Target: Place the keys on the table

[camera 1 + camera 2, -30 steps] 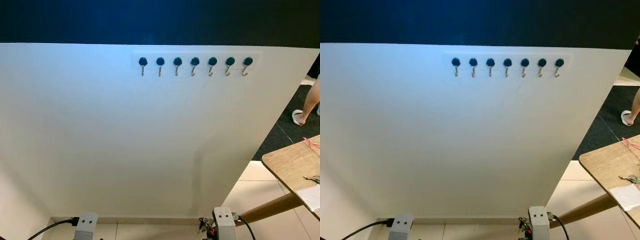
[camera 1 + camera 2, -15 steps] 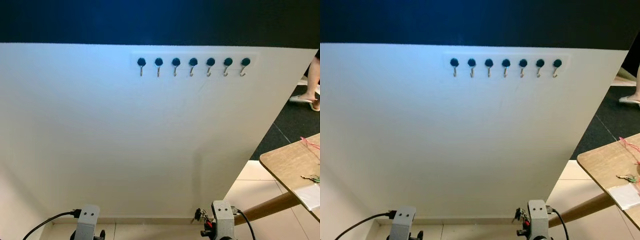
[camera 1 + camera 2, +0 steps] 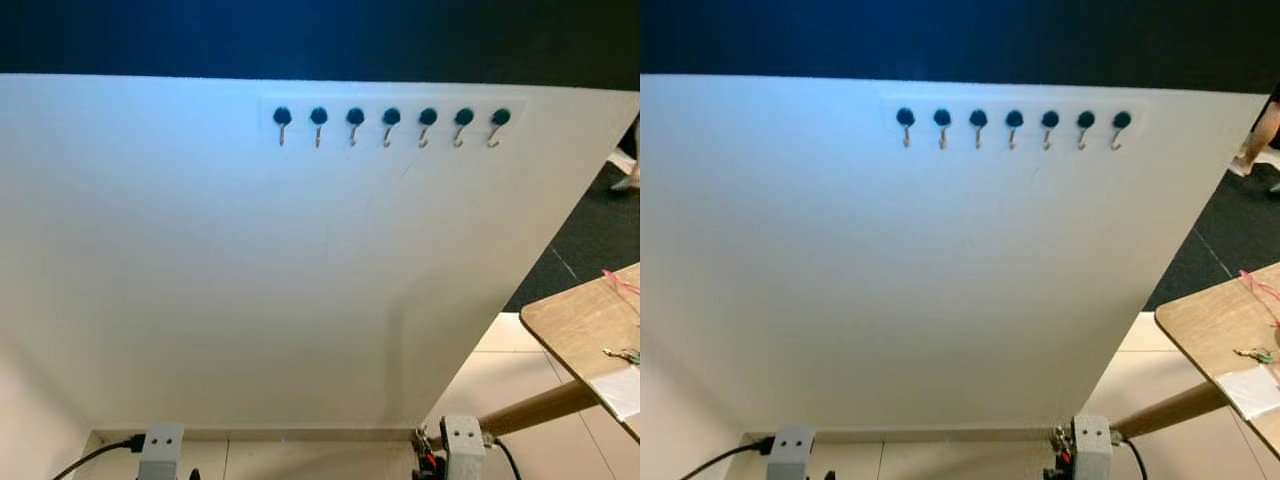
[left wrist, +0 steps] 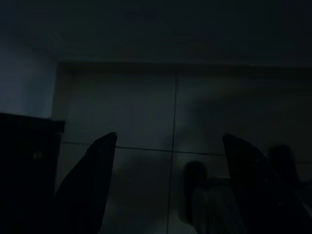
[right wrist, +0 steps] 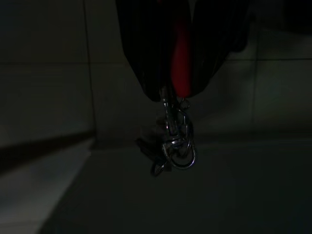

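Observation:
My right gripper (image 5: 176, 95) hangs low over the tiled floor, shut on a red strap from which a bunch of keys (image 5: 171, 146) on metal rings dangles. In the eye views its silver wrist (image 3: 462, 442) sits at the bottom, with the keys (image 3: 424, 452) just left of it. The wooden table (image 3: 572, 318) stands to the right, its top well above that wrist. My left gripper (image 4: 169, 146) is open over dark floor tiles, its wrist (image 3: 163, 445) at the bottom left.
A white wall panel (image 3: 250, 260) with a row of several bare hooks (image 3: 390, 120) is straight ahead. On the table lie another small key set (image 3: 1252, 354), a white sheet (image 3: 1252, 388) and a pink cord (image 3: 1262, 292). A person's foot (image 3: 630, 180) is at the far right on dark carpet.
The whole picture has shifted a little, so the camera moved. Both wrists sit lower in it. The person's foot has gone toward the right edge.

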Motion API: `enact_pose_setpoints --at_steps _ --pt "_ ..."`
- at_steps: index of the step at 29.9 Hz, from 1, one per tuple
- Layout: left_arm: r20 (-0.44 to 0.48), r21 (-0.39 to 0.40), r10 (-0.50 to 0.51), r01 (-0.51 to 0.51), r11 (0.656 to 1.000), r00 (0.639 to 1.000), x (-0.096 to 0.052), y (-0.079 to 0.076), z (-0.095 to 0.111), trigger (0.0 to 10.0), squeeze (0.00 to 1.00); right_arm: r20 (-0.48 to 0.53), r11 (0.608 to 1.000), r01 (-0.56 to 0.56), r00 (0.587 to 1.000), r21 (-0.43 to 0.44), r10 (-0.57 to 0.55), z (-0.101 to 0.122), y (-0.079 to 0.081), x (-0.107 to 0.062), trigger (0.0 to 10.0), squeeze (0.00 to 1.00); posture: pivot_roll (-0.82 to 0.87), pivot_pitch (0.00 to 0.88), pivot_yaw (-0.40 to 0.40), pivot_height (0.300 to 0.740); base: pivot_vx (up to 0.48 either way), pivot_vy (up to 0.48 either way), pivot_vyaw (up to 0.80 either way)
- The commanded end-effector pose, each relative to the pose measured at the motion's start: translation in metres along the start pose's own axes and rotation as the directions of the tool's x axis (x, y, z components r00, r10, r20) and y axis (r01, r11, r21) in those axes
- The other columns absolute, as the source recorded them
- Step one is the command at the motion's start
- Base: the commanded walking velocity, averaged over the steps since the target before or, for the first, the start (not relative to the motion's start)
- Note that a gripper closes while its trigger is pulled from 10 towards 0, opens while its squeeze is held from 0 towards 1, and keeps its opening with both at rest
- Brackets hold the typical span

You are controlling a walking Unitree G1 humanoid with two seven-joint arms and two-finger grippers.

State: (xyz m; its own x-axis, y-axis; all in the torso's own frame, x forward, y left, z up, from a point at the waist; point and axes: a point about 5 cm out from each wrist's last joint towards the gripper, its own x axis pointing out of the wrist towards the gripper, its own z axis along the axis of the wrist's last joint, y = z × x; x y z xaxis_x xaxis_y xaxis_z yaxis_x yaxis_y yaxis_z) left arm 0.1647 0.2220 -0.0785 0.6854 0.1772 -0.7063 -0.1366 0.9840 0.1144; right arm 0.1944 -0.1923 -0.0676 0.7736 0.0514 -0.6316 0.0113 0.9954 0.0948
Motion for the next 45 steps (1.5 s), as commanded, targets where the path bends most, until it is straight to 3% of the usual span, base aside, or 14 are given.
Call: enact_pose_setpoints --at_steps 1,2,4,6,16,25,41,45 --pt "-0.023 -0.052 0.003 -0.004 0.999 1.000 -0.001 -0.004 -0.004 10.0 0.00 -0.015 0.999 -0.035 0.999 -0.009 0.034 0.001 0.005 0.002 10.0 0.00 -0.01 0.026 -0.010 0.740 0.000 0.000 0.00" --pt "-0.026 -0.104 0.017 -0.019 0.994 1.000 0.001 -0.003 0.000 10.0 0.00 -0.017 0.998 -0.056 0.998 -0.021 0.056 0.004 0.010 0.005 10.0 0.00 0.00 0.016 -0.014 0.740 0.000 0.000 0.00" --pt "-0.026 -0.104 0.017 -0.019 0.994 1.000 0.001 -0.003 0.000 10.0 0.00 -0.017 0.998 -0.056 0.998 -0.021 0.056 0.004 0.010 0.005 10.0 0.00 0.00 0.016 -0.014 0.740 0.000 0.000 0.00" --pt "-0.012 -0.165 0.045 -0.047 0.985 0.999 0.005 -0.003 0.010 10.0 0.00 -0.016 0.997 -0.065 0.998 -0.038 0.065 0.007 0.014 0.007 10.0 0.00 0.00 0.008 -0.019 0.740 0.000 0.000 0.00" --pt "-0.033 -0.187 0.083 -0.088 0.978 0.996 0.010 0.000 0.020 10.0 0.00 -0.012 0.995 -0.071 0.997 -0.067 0.070 0.011 0.018 0.009 10.0 0.00 0.01 0.017 -0.023 0.740 0.000 0.000 0.00" --pt "-0.028 -0.093 0.044 -0.047 0.995 0.999 0.011 -0.005 0.022 10.0 0.00 -0.047 0.996 -0.065 0.997 -0.067 0.062 0.007 0.014 0.008 10.0 0.00 0.01 0.027 -0.010 0.740 0.000 0.000 0.00" --pt "-0.027 -0.052 0.003 -0.004 0.999 1.000 0.010 -0.012 0.018 10.0 0.00 -0.078 0.995 -0.065 0.995 -0.078 0.059 0.001 0.012 0.006 10.0 0.00 0.00 0.039 -0.013 0.740 0.000 0.000 0.00" --pt "-0.029 0.001 -0.019 0.019 1.000 0.999 0.008 -0.011 0.015 10.0 0.00 -0.082 0.996 -0.055 0.995 -0.064 0.049 -0.002 0.011 0.005 10.0 0.00 0.00 0.040 -0.005 0.740 0.000 0.000 0.00"
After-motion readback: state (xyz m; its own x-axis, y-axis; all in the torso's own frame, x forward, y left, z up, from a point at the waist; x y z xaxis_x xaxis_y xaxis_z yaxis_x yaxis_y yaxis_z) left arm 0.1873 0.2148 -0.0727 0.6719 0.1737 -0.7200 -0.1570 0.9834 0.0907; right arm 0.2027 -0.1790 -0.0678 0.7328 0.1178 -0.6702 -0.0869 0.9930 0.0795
